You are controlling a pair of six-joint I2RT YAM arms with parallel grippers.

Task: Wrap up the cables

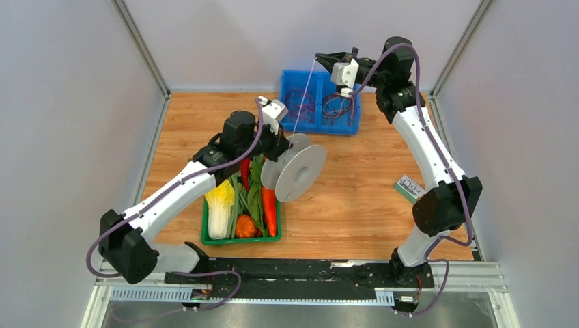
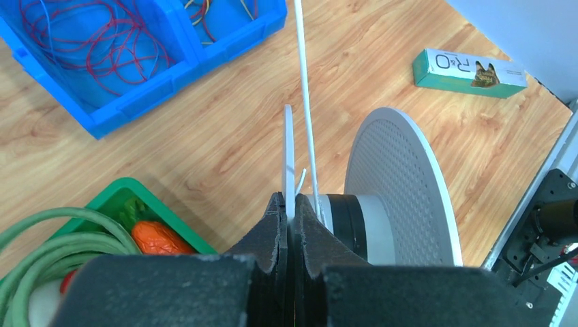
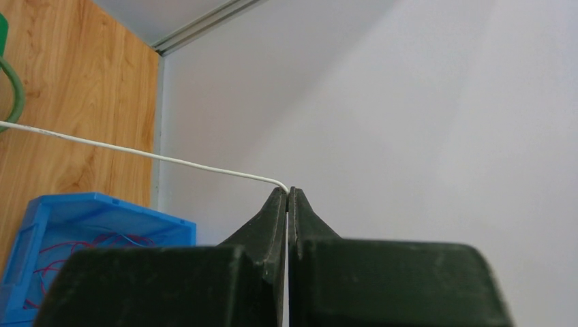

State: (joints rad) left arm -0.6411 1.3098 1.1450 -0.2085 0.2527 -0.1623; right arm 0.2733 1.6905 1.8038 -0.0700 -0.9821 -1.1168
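The pale-grey flat round spool (image 1: 300, 171) stands on edge above the wooden table, its far flange (image 2: 402, 184) facing me in the left wrist view. My left gripper (image 1: 281, 149) is shut on the spool's thin near flange (image 2: 289, 157); the jaws meet around it (image 2: 290, 212). The thin white wire (image 1: 304, 96) runs taut from the spool's hub (image 2: 305, 102) up and back to my right gripper (image 1: 319, 60), raised over the blue bin. In the right wrist view the right gripper (image 3: 288, 192) is shut on the wire (image 3: 136, 151), which bends at the fingertips.
A blue bin (image 1: 319, 128) with small purple and red wire coils sits at the back; it also shows in the left wrist view (image 2: 102, 116). A green tray (image 1: 239, 240) of vegetables lies under the left arm. A small green box (image 1: 408, 186) lies at the right.
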